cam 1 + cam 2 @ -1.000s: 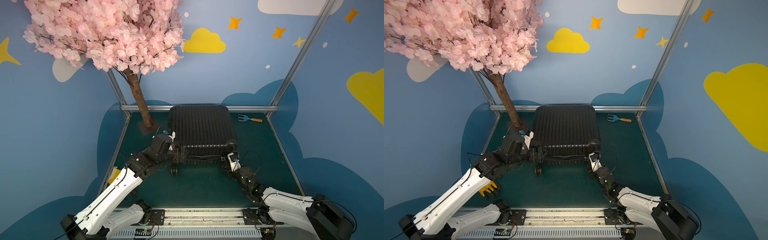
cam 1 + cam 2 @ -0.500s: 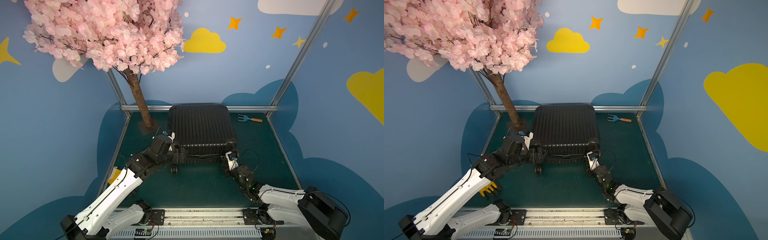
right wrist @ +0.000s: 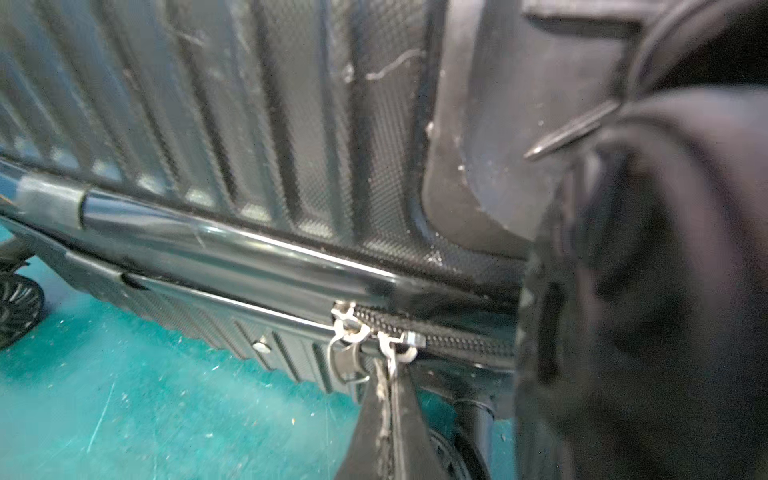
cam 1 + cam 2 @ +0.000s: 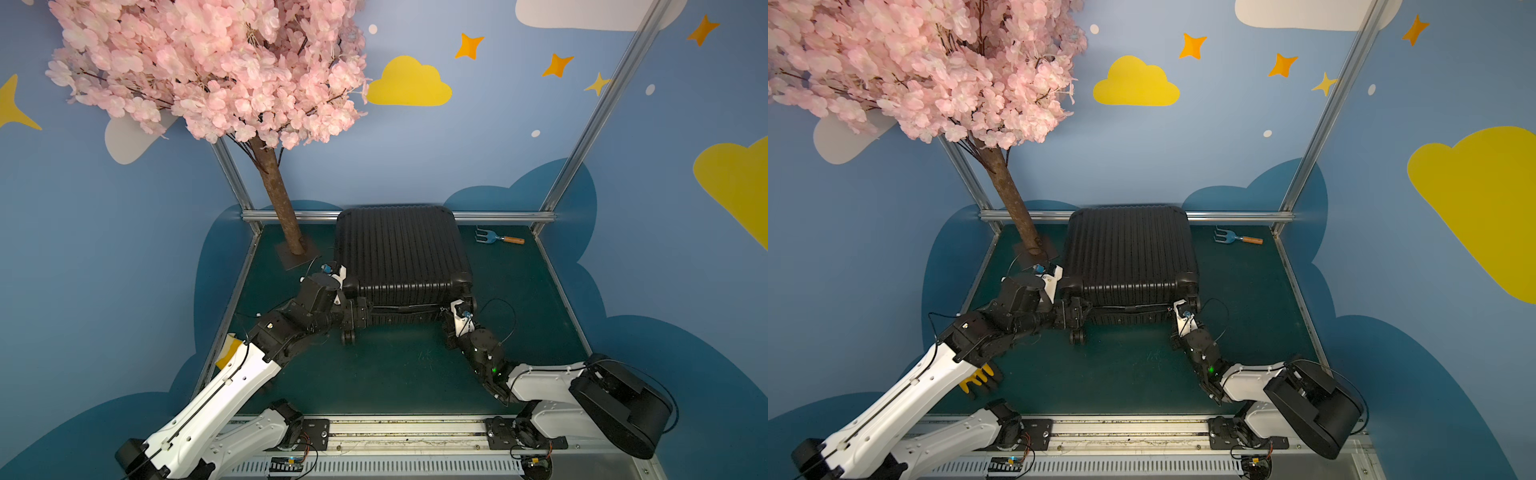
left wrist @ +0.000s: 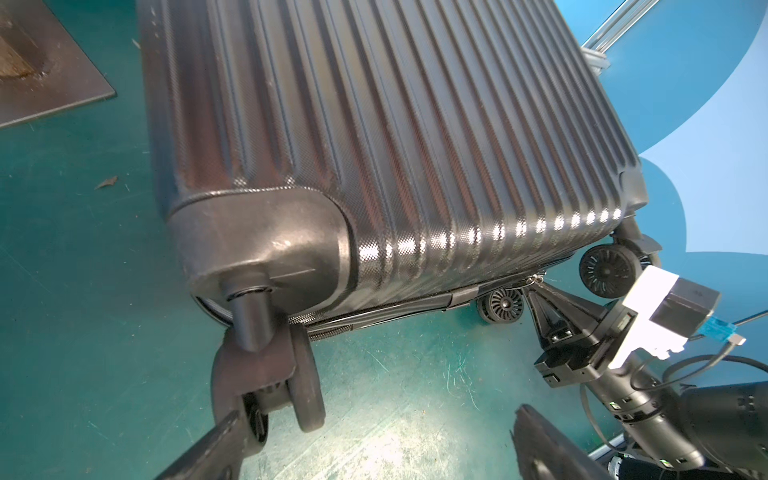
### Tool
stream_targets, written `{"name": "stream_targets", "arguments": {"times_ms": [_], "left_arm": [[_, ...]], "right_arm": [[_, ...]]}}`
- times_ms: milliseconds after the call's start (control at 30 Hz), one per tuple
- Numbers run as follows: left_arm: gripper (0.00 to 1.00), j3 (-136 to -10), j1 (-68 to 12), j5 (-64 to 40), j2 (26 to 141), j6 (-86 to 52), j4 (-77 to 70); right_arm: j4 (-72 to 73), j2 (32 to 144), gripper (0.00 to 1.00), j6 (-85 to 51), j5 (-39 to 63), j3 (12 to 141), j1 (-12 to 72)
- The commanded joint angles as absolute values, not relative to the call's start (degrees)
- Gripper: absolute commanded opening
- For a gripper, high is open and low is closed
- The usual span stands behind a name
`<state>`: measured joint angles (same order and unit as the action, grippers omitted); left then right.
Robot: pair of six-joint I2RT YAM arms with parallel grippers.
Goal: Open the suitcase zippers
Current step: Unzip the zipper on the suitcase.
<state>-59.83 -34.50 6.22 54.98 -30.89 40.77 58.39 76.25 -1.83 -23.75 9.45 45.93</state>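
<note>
Right gripper pinched tight on a zipper pull at suitcase seam. Left gripper spread wide, empty, beside caster wheel.

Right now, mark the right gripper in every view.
Top view: right gripper at the suitcase's near right corner.
Top view: right gripper, same corner.
Left wrist: gripper at the seam, beside far wheels.
Right wrist: gripper shut on a zipper pull.
Landmark: the seam.

Robot lab booth: cloud-painted walls, fake blossom tree
</note>
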Motion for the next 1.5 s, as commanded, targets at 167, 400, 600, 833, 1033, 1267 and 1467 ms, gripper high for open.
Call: {"name": "stream_targets", "arguments": {"times_ms": [167, 400, 600, 833, 1033, 1267, 1467], "left_arm": [[0.99, -62.1, -34.3, 17.4, 57.5, -33.2, 47.1], [1.00, -63.8, -34.2, 21.9, 64.1, -31.2, 50.6], [1.00, -64.4, -33.3, 19.4, 70.3, -32.1, 46.1], [0.74, -64.9, -31.9, 20.9, 74.0, -33.4, 46.8], [0.56, -62.4, -28.8, 21.4, 74.1, -34.2, 47.6], [0.43, -60.7, -24.5, 20.1, 73.8, -34.3, 46.8], [0.41, -62.1, -23.3, 24.6, 75.6, -32.6, 46.8]], "right_arm": [[57.9, 71.6, 0.00, 0.3, -31.3, 8.9, 45.3], [45.8, 65.1, 0.00, -2.1, -28.7, 11.3, 44.0], [45.4, 64.4, 0.00, -2.6, -27.0, 11.3, 42.9], [42.8, 59.8, 0.00, -3.1, -29.2, 11.2, 41.6], [41.3, 56.5, 0.00, -4.9, -30.7, 9.8, 38.8], [44.1, 55.7, 0.00, -6.2, -28.5, 8.1, 34.7], [46.6, 56.0, 0.00, -6.8, -22.1, 7.4, 30.2]]}}
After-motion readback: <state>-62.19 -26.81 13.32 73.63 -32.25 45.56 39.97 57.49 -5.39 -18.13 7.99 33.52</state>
